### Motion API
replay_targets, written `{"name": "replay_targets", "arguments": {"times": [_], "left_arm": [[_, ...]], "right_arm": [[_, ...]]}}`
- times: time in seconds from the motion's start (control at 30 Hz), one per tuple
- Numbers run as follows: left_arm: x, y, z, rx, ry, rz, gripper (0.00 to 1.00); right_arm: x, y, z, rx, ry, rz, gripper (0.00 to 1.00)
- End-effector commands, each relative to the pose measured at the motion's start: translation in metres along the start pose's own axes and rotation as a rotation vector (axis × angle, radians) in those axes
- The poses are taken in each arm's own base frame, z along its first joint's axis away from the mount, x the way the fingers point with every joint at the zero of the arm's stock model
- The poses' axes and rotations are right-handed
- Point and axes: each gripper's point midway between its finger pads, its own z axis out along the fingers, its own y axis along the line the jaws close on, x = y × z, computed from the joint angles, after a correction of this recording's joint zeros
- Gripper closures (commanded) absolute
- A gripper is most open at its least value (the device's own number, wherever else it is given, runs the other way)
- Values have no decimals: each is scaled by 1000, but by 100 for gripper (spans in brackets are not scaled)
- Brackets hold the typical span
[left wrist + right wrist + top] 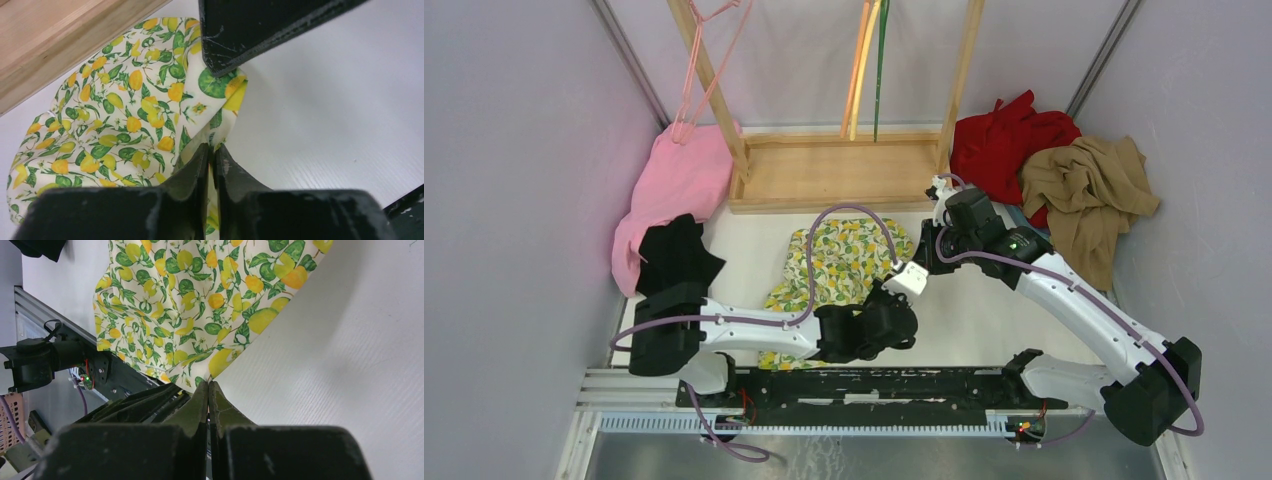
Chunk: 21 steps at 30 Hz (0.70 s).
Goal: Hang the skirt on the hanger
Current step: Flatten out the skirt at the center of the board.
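Observation:
The skirt, cream with yellow lemons and green leaves, lies on the white table in front of the wooden rack. My left gripper is at the skirt's right edge, just starting to open at a raised fold of the fabric. My right gripper is just beyond it, shut, with a corner of the skirt running into its tips. In the left wrist view, one dark finger of the right gripper presses on the skirt. The pink hanger hangs at the rack's left post.
The wooden rack's base stands behind the skirt, with a green hanger and an orange-yellow hanger hanging over it. A pink garment and a black one lie left. Red and tan garments lie right.

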Motion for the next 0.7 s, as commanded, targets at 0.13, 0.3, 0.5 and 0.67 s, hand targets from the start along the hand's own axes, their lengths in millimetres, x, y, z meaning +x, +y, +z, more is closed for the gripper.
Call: {"name": "replay_targets", "arguments": {"times": [0.13,0.3,0.5,0.67], "left_arm": [[-27,12,-13,-21,-41,-80,50],[-24,5,-20,38,-41,-94,48],[-45,4,-50,108,-75,-116,46],[-47,10,-63,154,-90,-136,44]], "right_arm": [[-22,17,-12,-51,-76,-23,99],[-23,15,-12,-43,-76,-28,99],[-24,14,-10,-34,-72,-34,99],[-26,16,-13,-38,-79,-38,99]]}}
